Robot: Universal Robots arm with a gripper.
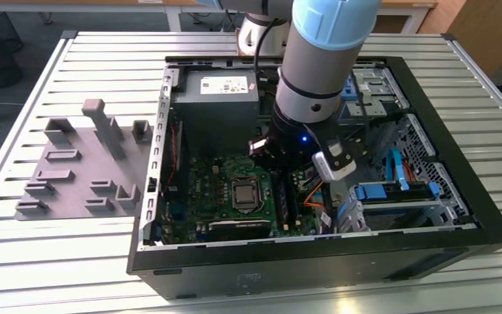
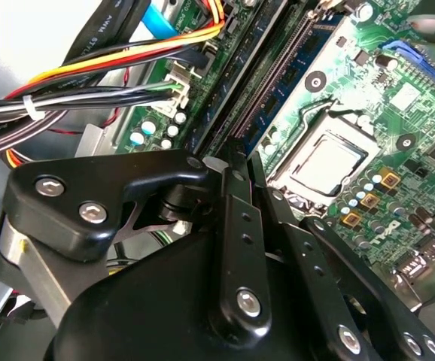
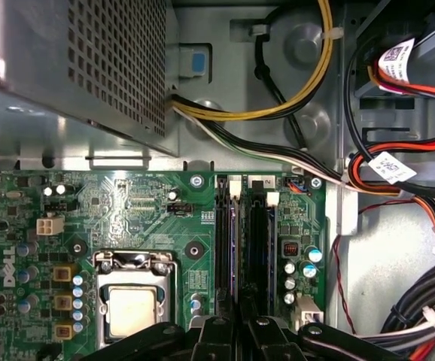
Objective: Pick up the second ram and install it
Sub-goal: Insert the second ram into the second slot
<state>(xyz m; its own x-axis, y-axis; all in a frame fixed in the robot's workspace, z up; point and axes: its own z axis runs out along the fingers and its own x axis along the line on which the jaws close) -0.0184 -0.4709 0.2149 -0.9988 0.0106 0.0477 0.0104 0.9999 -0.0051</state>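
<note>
My gripper (image 1: 287, 171) reaches down into the open computer case (image 1: 460, 196), over the memory slots beside the processor socket (image 3: 131, 301). In both wrist views its black fingers (image 3: 216, 331) are drawn together. The second ram (image 3: 232, 241), a thin dark-blue stick seen edge-on, stands lined up in the slot nearer the socket and runs in under the gripper (image 3: 240, 322). In the second wrist view the second ram (image 2: 278, 86) leads straight to the closed gripper (image 2: 241, 154). The slot next to it (image 3: 259, 248) looks dark.
The green motherboard (image 1: 220, 186) lies on the case floor, and the grey power supply (image 1: 216, 98) stands behind it. Bundled cables (image 3: 398, 180) crowd the side beyond the slots. Light-blue drive brackets (image 1: 382, 191) sit at the exterior view's right. A grey holder block (image 1: 85, 170) rests outside the case.
</note>
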